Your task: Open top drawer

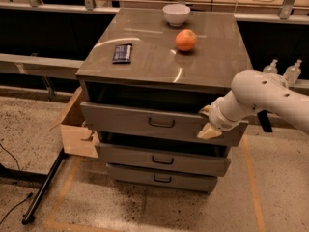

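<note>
The claw [206, 122], tips apart, sits at the right end of the top drawer [145, 122], which stands partly out. Its tray is too dark to read; a white bowl [176, 13] stands on the surface [154, 64].

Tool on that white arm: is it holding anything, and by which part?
Cannot tell. The tool is against the top drawer, at the right end of its front, not at the handle.
</note>
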`<state>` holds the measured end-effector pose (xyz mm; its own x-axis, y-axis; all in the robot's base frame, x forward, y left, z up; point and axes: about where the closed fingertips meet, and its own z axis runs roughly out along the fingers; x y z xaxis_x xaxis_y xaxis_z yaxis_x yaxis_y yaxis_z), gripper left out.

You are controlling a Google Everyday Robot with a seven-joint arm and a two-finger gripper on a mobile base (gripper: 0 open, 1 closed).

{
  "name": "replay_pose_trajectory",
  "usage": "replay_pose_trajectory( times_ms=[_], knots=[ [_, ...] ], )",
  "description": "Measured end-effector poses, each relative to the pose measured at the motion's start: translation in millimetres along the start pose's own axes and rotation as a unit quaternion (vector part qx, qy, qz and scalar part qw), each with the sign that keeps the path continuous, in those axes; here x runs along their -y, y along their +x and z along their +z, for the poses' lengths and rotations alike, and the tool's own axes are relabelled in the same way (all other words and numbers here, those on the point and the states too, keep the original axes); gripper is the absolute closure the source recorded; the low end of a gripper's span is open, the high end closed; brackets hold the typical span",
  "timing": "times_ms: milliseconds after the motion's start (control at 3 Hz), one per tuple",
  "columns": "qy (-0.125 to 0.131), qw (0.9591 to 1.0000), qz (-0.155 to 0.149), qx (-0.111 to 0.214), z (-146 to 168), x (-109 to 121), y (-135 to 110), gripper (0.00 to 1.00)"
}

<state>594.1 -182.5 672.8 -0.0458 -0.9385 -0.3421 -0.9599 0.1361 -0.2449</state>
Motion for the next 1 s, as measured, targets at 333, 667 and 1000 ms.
replay_pose_trajectory(
  times_ms=[333, 667, 1000],
  knots=[
    [-0.004, 1.0, 0.004, -0.002, -4.9, -4.6, 1.3, 0.85],
    [-0.004, 1.0, 0.004, -0.002, -12.7, -2.6, -1.6, 0.85],
    [-0.004, 1.0, 0.005, -0.002, -13.7, -2.5, -2.0, 0.61]
  ],
)
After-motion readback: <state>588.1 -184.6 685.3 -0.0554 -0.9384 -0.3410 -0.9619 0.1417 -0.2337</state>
